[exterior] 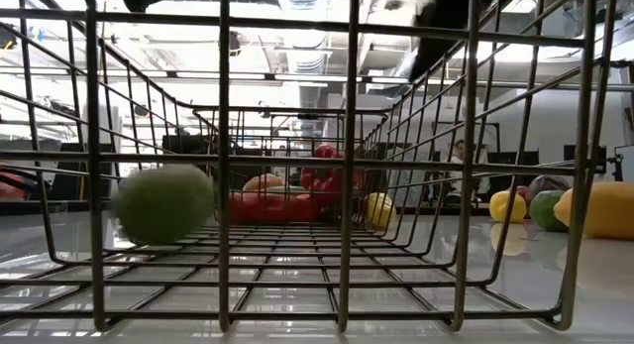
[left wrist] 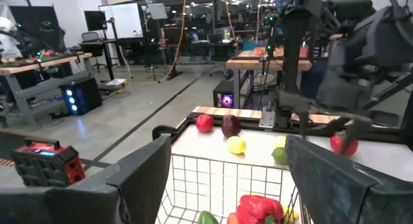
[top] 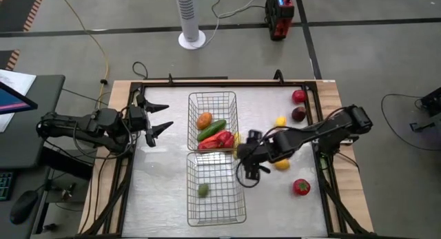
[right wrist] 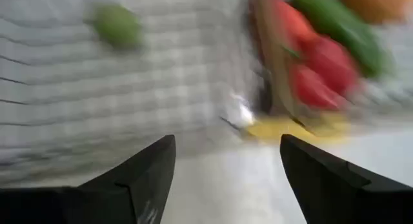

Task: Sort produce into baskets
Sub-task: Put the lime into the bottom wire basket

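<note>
Lime [exterior: 163, 202] lies in near basket [top: 216, 213]; right hand [top: 249, 166] hovers at the basket's edge, fingers apart, empty.

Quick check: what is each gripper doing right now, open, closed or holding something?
Left gripper: open, empty, beside the upper basket.
Right gripper: open, empty, at the lower basket's right edge.

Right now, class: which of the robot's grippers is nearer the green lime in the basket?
Right. The right gripper hangs at that basket's edge, a short way from the lime. The left gripper waits across the table, beyond the other basket.
</note>
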Available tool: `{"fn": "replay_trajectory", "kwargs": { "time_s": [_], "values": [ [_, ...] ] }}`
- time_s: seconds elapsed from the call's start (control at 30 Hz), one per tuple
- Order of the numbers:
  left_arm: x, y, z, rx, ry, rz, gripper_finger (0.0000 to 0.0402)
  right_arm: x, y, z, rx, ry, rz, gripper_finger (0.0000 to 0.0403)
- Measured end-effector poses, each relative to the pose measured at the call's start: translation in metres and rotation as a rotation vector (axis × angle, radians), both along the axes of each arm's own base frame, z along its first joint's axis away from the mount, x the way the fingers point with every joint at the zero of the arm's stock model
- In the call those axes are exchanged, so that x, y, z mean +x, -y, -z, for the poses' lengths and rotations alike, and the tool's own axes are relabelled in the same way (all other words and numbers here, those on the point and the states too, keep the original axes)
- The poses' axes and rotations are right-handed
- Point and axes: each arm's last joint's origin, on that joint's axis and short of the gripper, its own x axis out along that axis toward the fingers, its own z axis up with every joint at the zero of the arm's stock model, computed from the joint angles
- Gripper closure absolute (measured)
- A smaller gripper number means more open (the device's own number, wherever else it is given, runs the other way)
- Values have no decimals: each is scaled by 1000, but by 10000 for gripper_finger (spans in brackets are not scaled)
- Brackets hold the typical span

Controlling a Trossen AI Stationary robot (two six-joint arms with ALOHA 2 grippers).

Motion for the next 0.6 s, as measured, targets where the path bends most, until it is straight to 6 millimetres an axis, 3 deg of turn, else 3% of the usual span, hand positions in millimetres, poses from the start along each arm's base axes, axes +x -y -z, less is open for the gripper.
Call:
{"fn": "replay_trajectory", "kwargs": {
  "time_s": [0.17, 0.4, 0.6],
  "values": [
    [0, 0, 0, 0, 0, 0, 110, -29, 3, 3, -43, -75, 106, 100],
    [0, 0, 0, -2, 1, 0, 110, -69, 21, 47, -41, -201, 330, 99],
    [0, 0, 0, -14, 7, 0, 110, -98, 44, 73, 41, -278, 528, 90]
  ]
}}
